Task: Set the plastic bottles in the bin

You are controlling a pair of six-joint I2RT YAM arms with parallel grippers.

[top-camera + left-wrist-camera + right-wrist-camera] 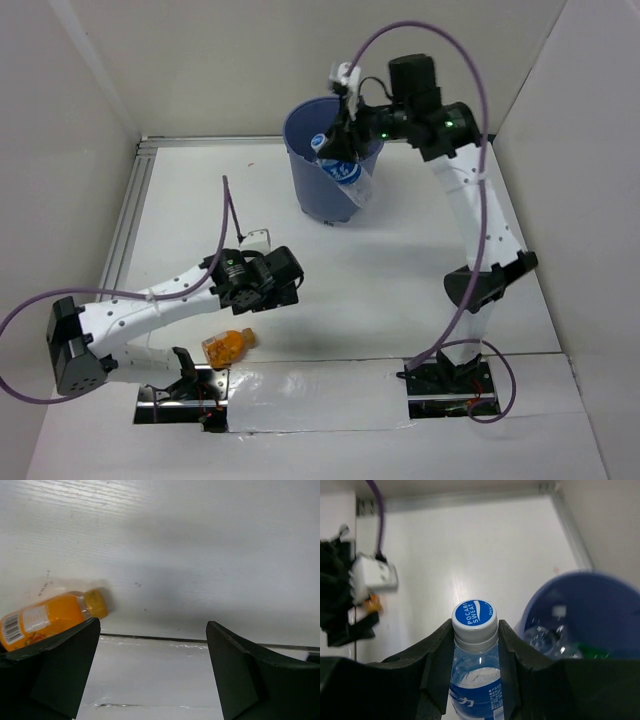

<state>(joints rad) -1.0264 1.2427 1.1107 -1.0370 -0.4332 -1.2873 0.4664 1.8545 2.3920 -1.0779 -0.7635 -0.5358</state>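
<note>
My right gripper (475, 640) is shut on the neck of a blue-labelled clear bottle (476, 680) with a blue cap and holds it at the near rim of the blue bin (318, 185). The same bottle (345, 175) shows in the top view over the bin's front rim. Inside the bin (600, 610) lie clear bottles and a green one (590, 651). An orange bottle (226, 346) lies on its side on the table near the left arm's base. My left gripper (152, 670) is open and empty, with the orange bottle (50, 617) just beyond its left finger.
White walls enclose the table on three sides, with a metal rail (125, 225) along the left edge. A taped seam (200, 642) crosses the table's front. The arms' base plates (445, 390) sit at the near edge.
</note>
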